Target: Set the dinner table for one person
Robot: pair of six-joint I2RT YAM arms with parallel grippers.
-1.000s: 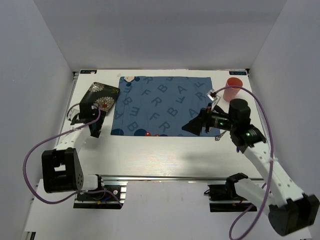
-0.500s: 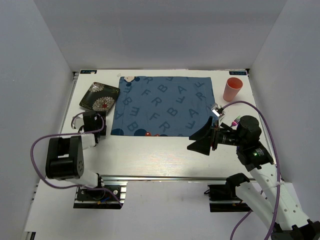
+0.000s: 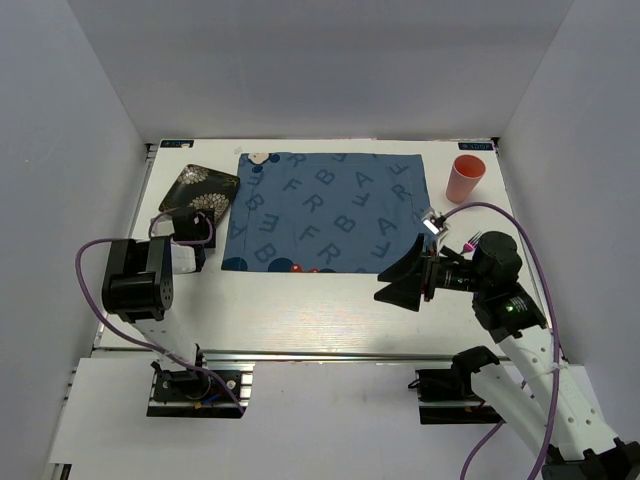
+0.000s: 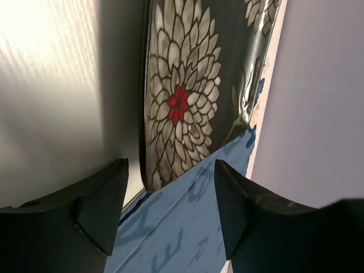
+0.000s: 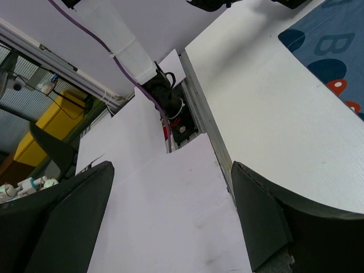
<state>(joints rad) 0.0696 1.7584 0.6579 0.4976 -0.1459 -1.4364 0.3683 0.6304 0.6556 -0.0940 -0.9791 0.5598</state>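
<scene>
The large flat white rectangular worktop carries everything, with a metal rail along its near edge. The right arm is bent at the elbow and its wrist points to the left. Its jaws are spread wide with nothing between them, above the worktop just before a blue cloth mat printed with letters. The left arm is folded tightly. Its jaws stand apart at the near edge of a dark square plate with white flowers. Farther right stands an orange plastic cup.
</scene>
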